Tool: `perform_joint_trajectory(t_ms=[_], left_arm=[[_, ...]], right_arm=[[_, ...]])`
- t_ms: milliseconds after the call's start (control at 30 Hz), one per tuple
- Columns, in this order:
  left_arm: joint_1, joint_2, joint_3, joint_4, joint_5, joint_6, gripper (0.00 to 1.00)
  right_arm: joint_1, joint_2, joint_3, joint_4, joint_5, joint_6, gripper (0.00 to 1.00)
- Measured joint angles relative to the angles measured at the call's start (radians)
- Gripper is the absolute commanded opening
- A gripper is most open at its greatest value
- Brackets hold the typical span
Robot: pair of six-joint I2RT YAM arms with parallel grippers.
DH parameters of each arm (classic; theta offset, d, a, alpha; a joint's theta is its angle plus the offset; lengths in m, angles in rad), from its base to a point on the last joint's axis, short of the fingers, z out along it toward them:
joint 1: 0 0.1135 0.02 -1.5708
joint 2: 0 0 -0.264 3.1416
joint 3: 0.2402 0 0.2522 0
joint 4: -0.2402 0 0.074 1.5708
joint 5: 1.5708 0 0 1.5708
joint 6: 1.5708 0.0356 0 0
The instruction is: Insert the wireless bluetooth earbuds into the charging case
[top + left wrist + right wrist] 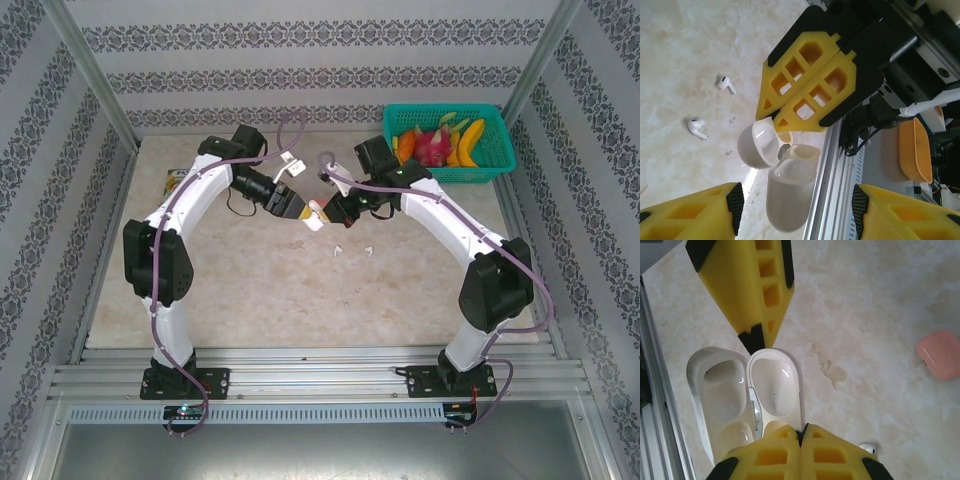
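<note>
A white charging case (790,192) hangs open, its lid (757,145) swung aside and both wells (722,400) empty. My right gripper (802,429) is shut on the lid's thin rim (799,390) and holds the case up. My left gripper (795,205) straddles the case body, open, with a gap showing on each side. From above, both grippers meet at the case (315,220) in mid-table. Two white earbuds (725,83) (697,128) lie loose on the marble; from above they sit just nearer the bases (338,250) (370,250). One of them (867,447) peeks out beside my right fingers.
A shut salmon-pink case (940,354) lies on the marble, well apart from the white one. A teal basket (497,165) of fruit stands at the back right. A small yellow-green packet (175,180) lies at the far left. An aluminium rail (832,180) borders the table's near edge.
</note>
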Motion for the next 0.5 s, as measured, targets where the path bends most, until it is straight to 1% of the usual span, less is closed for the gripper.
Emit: perform_joint_trajectory(t_ms=[200,400,500], left_arm=[[-0.013,0.015,0.0,-0.007,0.016,0.011,0.47],[-0.014,0.027,0.0,-0.023,0.036,0.031,0.45],[-0.014,0.029,0.0,-0.037,0.048,0.044,0.43]], right_arm=[[0.013,0.003,0.013,-0.003,0.003,0.0,0.0],[0.013,0.003,0.015,-0.005,0.007,0.0,0.0],[0.013,0.003,0.015,-0.005,0.011,0.0,0.0]])
